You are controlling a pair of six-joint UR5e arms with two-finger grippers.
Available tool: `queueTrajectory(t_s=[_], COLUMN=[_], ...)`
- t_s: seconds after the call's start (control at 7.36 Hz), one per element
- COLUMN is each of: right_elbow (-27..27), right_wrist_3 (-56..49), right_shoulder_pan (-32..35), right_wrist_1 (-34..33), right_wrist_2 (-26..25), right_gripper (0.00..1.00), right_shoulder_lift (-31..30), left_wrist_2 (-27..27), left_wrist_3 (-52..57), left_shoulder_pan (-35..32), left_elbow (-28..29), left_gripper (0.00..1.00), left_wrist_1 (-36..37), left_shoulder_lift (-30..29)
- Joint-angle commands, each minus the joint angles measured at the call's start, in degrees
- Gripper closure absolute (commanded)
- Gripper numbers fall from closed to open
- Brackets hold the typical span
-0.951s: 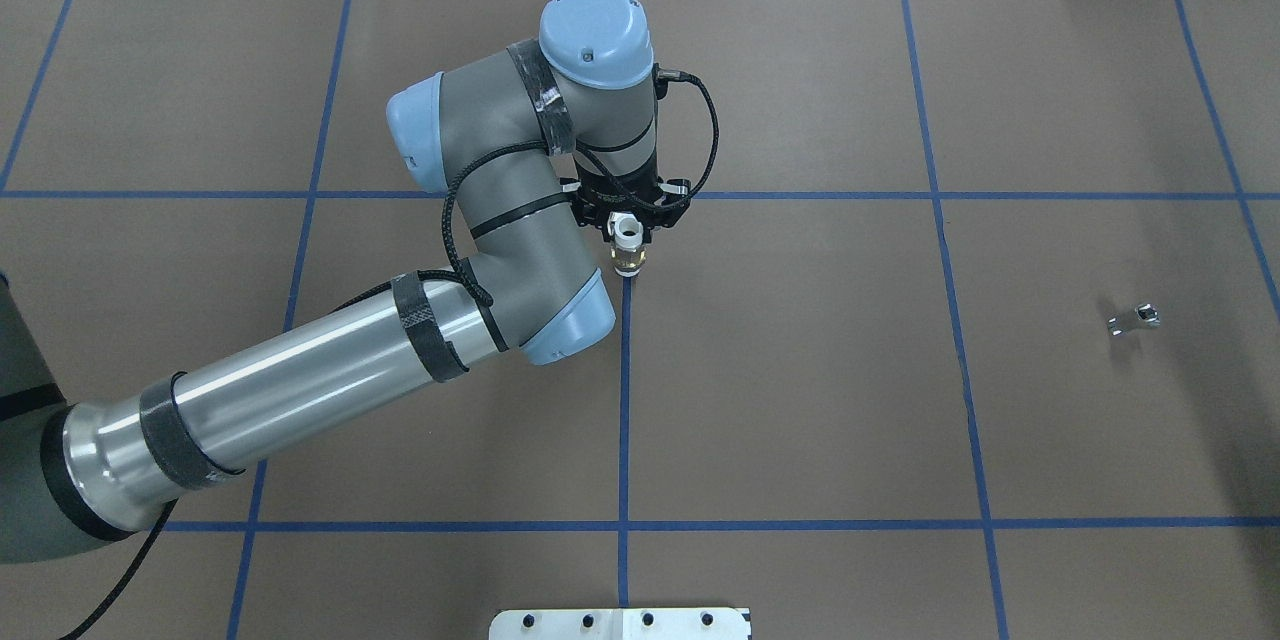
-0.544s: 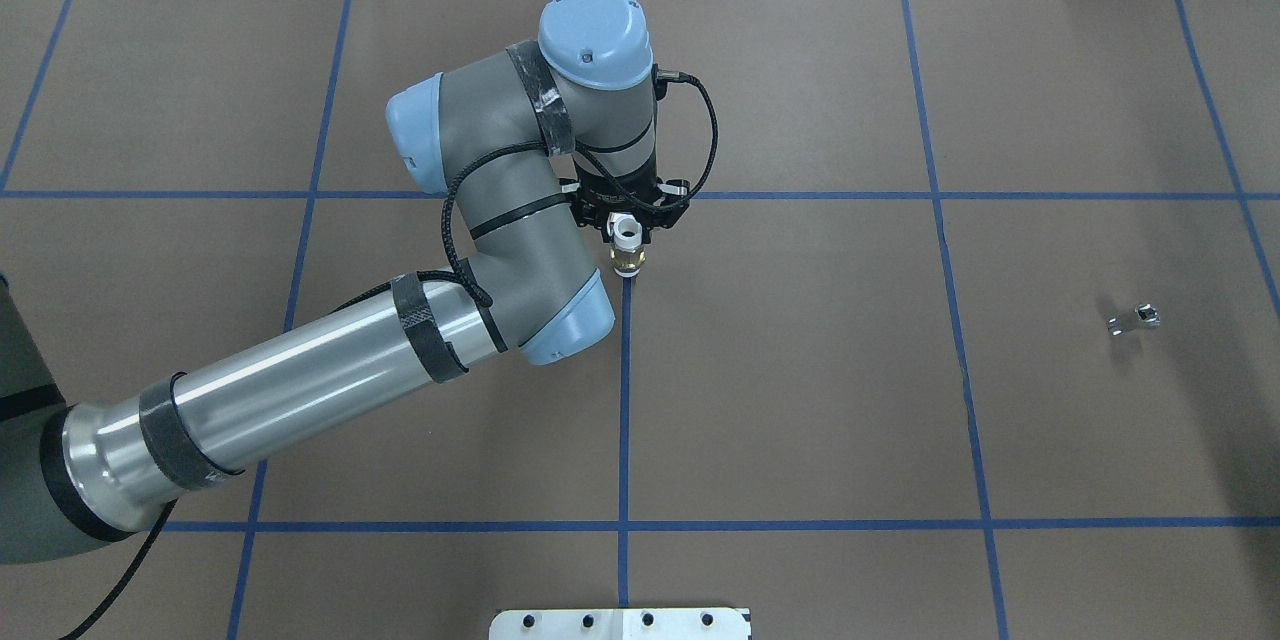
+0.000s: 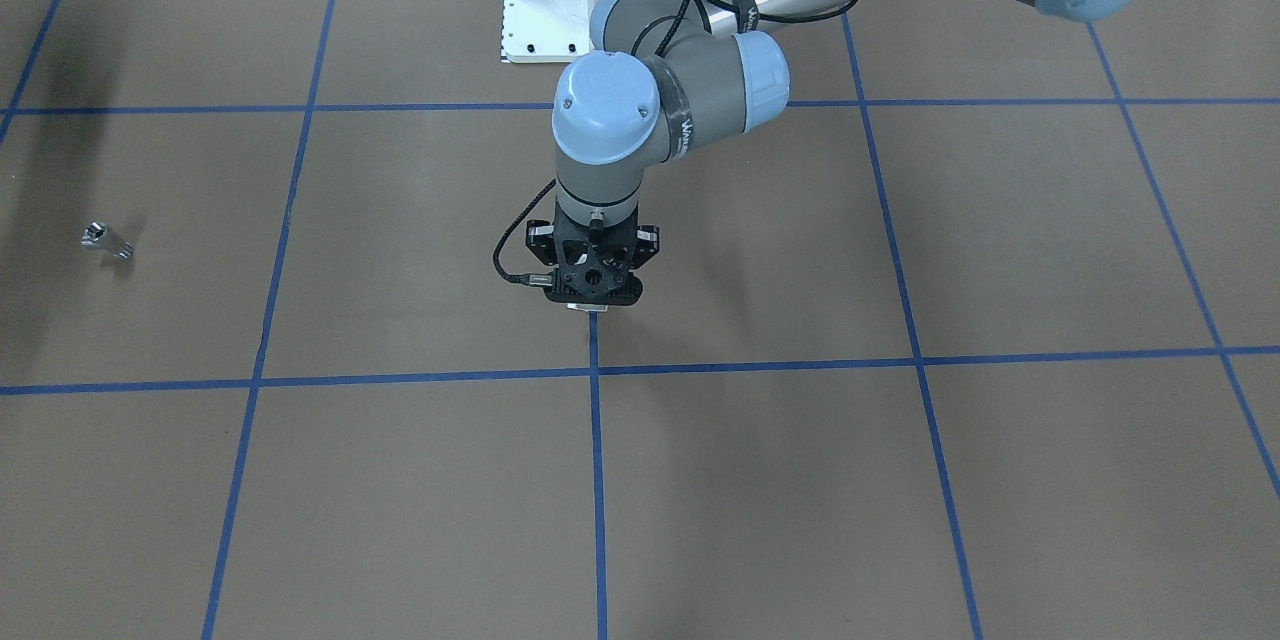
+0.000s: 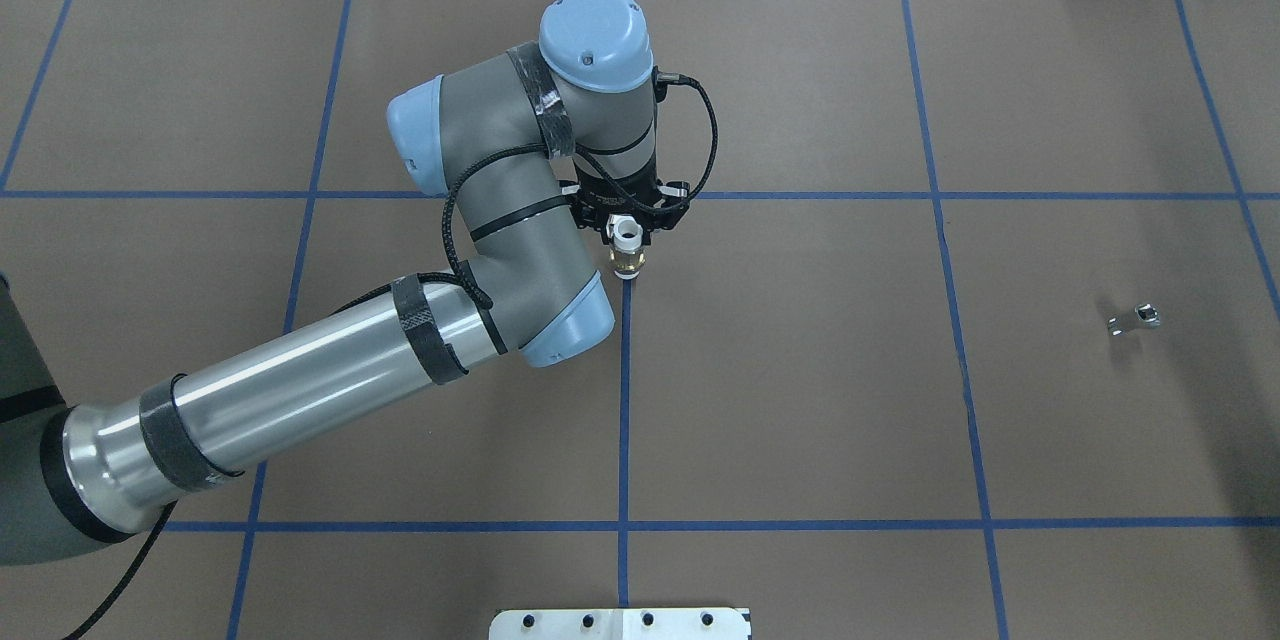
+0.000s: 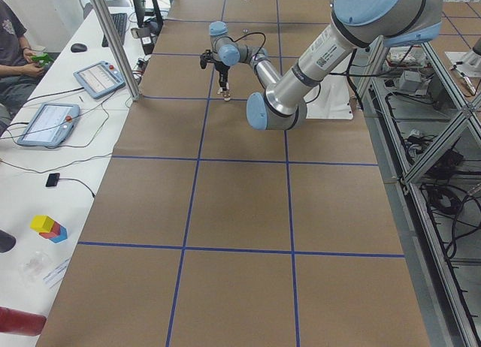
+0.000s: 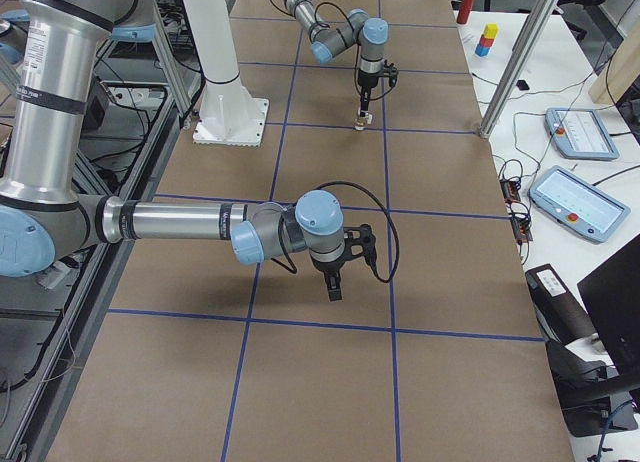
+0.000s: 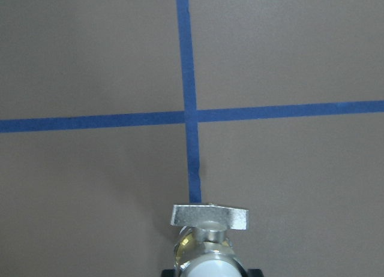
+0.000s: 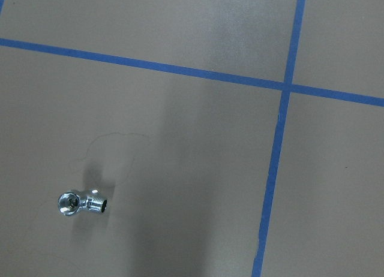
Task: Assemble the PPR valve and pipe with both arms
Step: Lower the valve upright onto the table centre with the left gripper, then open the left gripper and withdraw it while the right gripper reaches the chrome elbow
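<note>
We hold the PPR valve (image 4: pixel 627 258) clamped upright in the left gripper (image 4: pixel 626 236), hanging just on the robot's side of the central tape cross (image 4: pixel 626 195). The pipe (image 4: pixel 1134 319) lies flat on the table (image 4: pixel 800 400), well apart from that cross toward the robot's right, its long axis running roughly side to side. Our right gripper (image 6: pixel 335 285) looks the nearer to it, but we cannot tell whether its jaws stand apart.

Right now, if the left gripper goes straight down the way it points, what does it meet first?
The brown paper-covered table, by a blue tape line; the white-and-brass PPR valve the left gripper holds would likely touch first. Gap unclear.
</note>
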Motion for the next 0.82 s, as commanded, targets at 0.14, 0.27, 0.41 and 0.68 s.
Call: queueTrajectory(t_s=[0.14, 0.27, 0.41, 0.68], right_elbow=[0.09, 0.09, -0.17, 0.09], right_wrist_3=[-0.01, 0.08, 0.08, 11.94], right_shoulder_pan=[0.00, -0.17, -1.05, -6.82], right_wrist_1=[0.01, -0.08, -0.17, 0.01], right_wrist_2=[0.00, 0.09, 0.35, -0.96], right_gripper=[0.00, 0.00, 0.00, 0.00], right_shoulder_lift=[0.00, 0.00, 0.52, 2.62], left_wrist_2=[-0.06, -0.06, 0.03, 0.03], left_wrist_3=[-0.09, -0.09, -0.52, 0.17], left_shoulder_pan=[0.03, -0.14, -0.75, -2.68], left_elbow=[-0.26, -1.39, -5.76, -23.30], left_gripper=[0.16, 0.15, 0.02, 0.01], left_wrist_1=[0.01, 0.27, 1.49, 9.02], left_shoulder_lift=[0.30, 0.30, 1.86, 12.20])
